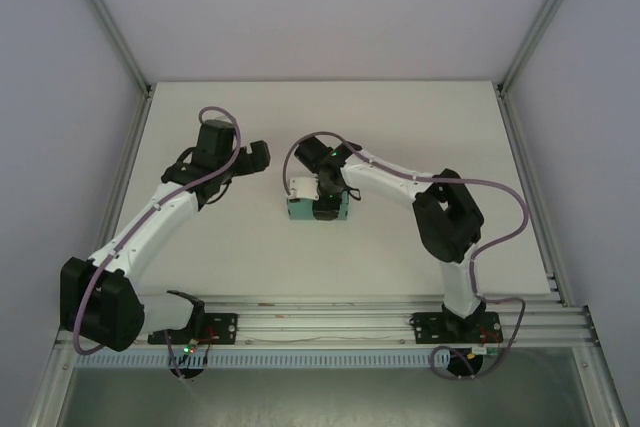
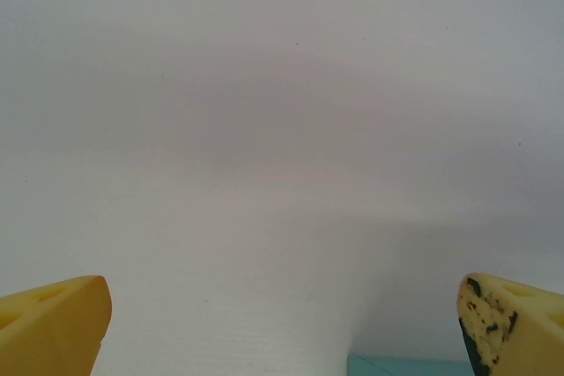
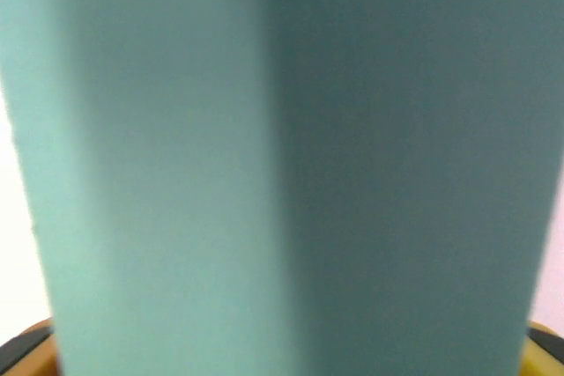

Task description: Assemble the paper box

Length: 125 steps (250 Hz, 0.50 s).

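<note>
Teal paper box (image 3: 282,165) within right claw (image 1: 325,203)

- Paper box (image 3: 282,165): teal-green thin card, matt, smooth, plain, one soft crease down its face.
- Table (image 1: 400,127): white, matt, faint fine grain close up.
- Left gripper (image 2: 282,341), fingers (image 2: 53,323): yellow plastic, dull; one pitted with black specks.
- Arm shells (image 1: 150,222): white and black plastic, slight sheen.
- Rail (image 1: 330,312): bare ribbed metal, satin.

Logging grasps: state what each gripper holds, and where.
Left gripper: nothing, open. Right gripper straddles the paper box across its sides; a firm hold cannot be told.
</note>
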Each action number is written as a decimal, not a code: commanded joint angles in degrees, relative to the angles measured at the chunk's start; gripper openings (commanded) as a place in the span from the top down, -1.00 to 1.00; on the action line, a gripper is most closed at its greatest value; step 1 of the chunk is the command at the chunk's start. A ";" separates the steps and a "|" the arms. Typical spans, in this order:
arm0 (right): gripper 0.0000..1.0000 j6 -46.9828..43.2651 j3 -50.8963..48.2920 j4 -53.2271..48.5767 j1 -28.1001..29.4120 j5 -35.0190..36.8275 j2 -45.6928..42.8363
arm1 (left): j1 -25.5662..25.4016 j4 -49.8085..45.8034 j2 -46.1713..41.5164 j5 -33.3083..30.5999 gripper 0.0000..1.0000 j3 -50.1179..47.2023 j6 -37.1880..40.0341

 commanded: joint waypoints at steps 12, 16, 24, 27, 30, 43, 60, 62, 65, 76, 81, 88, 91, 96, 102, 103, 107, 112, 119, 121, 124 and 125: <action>0.06 0.71 -0.02 1.30 0.66 3.51 -0.77 | 0.48 1.12 -2.27 1.24 -1.00 -0.86 0.95; 0.07 0.74 -0.18 1.64 0.59 3.76 -1.06 | 0.46 1.17 -2.35 1.35 -1.00 -0.93 0.99; 0.07 0.83 -0.56 2.30 0.62 4.45 -1.67 | 0.34 1.26 -2.74 1.43 -1.00 -1.09 0.94; 0.08 0.90 -0.83 2.75 0.73 4.78 -1.87 | 0.38 1.34 -2.82 1.47 -1.00 -1.10 0.92; 0.08 0.99 -0.97 3.24 0.74 5.11 -2.14 | 0.42 1.39 -2.97 1.52 -1.00 -1.15 0.90; 0.11 1.32 -1.96 5.30 0.74 6.74 -3.34 | 0.47 1.60 -3.46 1.64 -1.00 -1.44 0.91; 0.16 1.32 -3.91 8.75 0.78 9.27 -5.09 | 0.46 1.78 -4.10 1.88 -1.00 -1.89 0.92; 0.16 1.29 -4.14 9.22 0.78 9.62 -5.34 | 0.41 1.78 -4.15 1.94 -1.00 -1.90 0.94; 0.16 1.17 -4.54 9.88 0.79 10.14 -5.70 | 0.40 1.78 -4.32 2.05 -1.00 -1.97 0.87; 0.16 0.48 -5.98 12.57 0.82 12.21 -6.91 | 0.43 1.93 -4.66 2.17 -1.00 -2.31 0.85; 0.16 0.17 -6.64 13.78 0.78 13.37 -7.45 | 0.46 1.96 -4.90 2.24 -1.00 -2.53 0.84; 0.15 -0.59 -7.43 15.43 0.84 15.15 -8.00 | 0.46 1.95 -5.16 2.18 -1.00 -2.73 0.90; 0.15 -1.06 -7.81 16.09 0.79 15.90 -8.19 | 0.48 1.91 -5.26 2.16 -1.00 -2.78 0.85; 0.16 -1.92 -8.44 17.30 0.78 17.44 -8.48 | 0.45 1.96 -5.39 2.07 -1.00 -2.94 0.71; 0.15 -2.76 -9.17 19.08 0.80 19.38 -8.68 | 0.46 2.01 -5.52 1.83 -1.00 -3.06 0.69; 0.16 -2.94 -9.32 19.42 0.84 19.73 -8.69 | 0.47 2.03 -5.60 1.85 -1.00 -3.14 0.69; 0.16 -3.48 -9.79 20.68 0.78 21.08 -8.78 | 0.40 2.12 -5.72 1.75 -1.00 -3.29 0.61; 0.16 -4.20 -10.26 22.10 0.86 22.67 -8.75 | 0.47 2.16 -5.81 1.63 -1.00 -3.46 0.49; 0.16 -5.14 -10.87 23.95 0.83 24.31 -8.83 | 0.49 2.25 -5.87 1.61 -1.00 -3.72 0.39; 0.16 -5.38 -11.05 24.43 0.79 24.72 -8.76 | 0.44 2.35 -5.89 1.63 -1.00 -3.74 0.39; 0.16 -5.78 -11.30 25.21 0.74 25.28 -8.75 | 0.55 2.43 -5.91 1.63 -1.00 -3.82 0.27; 0.16 -5.94 -11.39 25.51 0.76 25.45 -8.73 | 0.52 2.46 -5.92 1.62 -1.00 -3.87 0.26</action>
